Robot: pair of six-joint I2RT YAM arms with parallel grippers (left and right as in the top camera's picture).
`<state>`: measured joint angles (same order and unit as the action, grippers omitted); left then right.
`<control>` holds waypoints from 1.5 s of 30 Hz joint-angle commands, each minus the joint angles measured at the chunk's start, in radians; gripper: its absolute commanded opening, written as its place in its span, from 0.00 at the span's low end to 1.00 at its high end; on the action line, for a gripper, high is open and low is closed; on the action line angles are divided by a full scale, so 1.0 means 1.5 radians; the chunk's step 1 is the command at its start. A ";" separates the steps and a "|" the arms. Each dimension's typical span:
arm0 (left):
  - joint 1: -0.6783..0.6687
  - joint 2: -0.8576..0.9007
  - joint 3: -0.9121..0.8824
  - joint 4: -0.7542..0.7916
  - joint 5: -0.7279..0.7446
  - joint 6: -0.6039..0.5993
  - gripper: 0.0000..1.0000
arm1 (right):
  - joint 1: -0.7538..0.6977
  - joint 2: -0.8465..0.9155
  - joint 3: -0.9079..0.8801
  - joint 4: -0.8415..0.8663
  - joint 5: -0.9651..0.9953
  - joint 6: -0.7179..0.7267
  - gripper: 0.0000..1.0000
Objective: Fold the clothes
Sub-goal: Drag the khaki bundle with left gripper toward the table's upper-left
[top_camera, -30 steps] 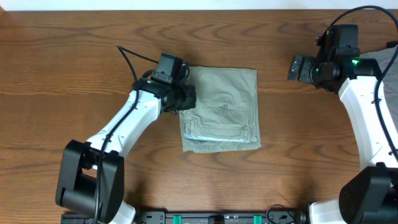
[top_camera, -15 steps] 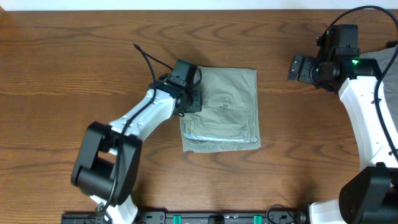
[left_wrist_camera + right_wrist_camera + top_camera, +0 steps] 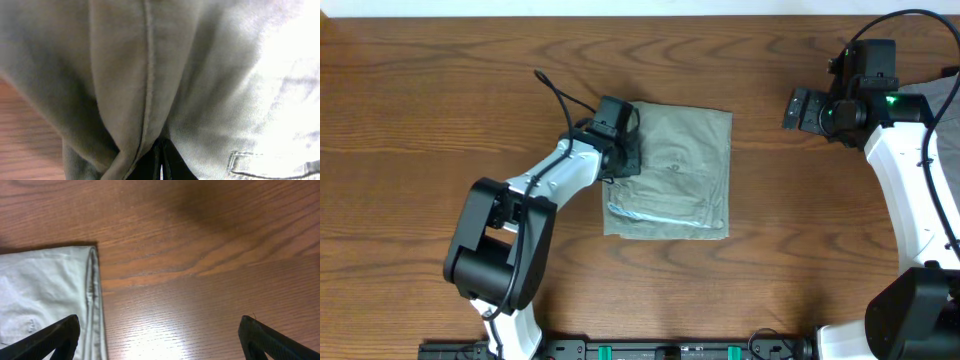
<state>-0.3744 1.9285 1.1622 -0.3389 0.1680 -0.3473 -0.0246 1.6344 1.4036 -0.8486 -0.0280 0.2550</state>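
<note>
Shorts [image 3: 680, 175]: khaki, folded to a rough square, lying mid table [image 3: 420, 120]. L gripper [image 3: 623, 158]: fingers pressed together, pressing on bunched cloth at shorts' left edge. R gripper [image 3: 800, 108]: fingers spread, over wood, well apart from shorts.

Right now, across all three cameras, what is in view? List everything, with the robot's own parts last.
khaki shorts: one pair, pale sage-khaki, folded into a rough square at mid-table, left edge bunched
grey garment: one, light grey, at the table's right edge, partly behind the right arm
table: one, brown wood grain, under everything
black bar: one, black with green parts, along the near edge
left arm: one, white and black, reaching to the shorts' left edge
right arm: one, white and black, at far right
left tool: one, black, shut, pressing on the shorts
right tool: one, black, open above bare wood, touching nothing
</note>
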 commanded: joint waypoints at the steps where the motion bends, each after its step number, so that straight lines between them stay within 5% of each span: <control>1: 0.039 0.017 0.002 -0.002 -0.036 -0.009 0.06 | -0.001 0.001 0.001 -0.001 0.007 -0.006 0.99; 9: 0.134 0.017 0.002 0.046 -0.047 0.067 0.07 | -0.001 0.001 0.001 -0.001 0.007 -0.006 0.99; 14: 0.192 0.017 0.002 0.094 -0.215 0.113 0.09 | -0.001 0.001 0.001 -0.001 0.007 -0.006 0.99; 18: 0.238 0.017 0.002 0.153 -0.260 0.149 0.09 | -0.001 0.001 0.001 -0.001 0.006 -0.006 0.99; 30: 0.355 -0.008 0.007 0.241 -0.260 0.132 0.07 | -0.001 0.001 0.001 -0.001 0.007 -0.006 0.99; 38: 0.328 -0.128 0.008 0.219 -0.129 0.128 0.06 | -0.001 0.001 0.001 -0.001 0.007 -0.006 0.99; 45: 0.287 -0.089 0.008 0.233 -0.062 0.129 0.06 | -0.001 0.001 0.001 -0.001 0.007 -0.006 0.99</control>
<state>0.0738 1.7401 1.1694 0.0055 0.0185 -0.1562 -0.0246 1.6344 1.4036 -0.8486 -0.0261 0.2550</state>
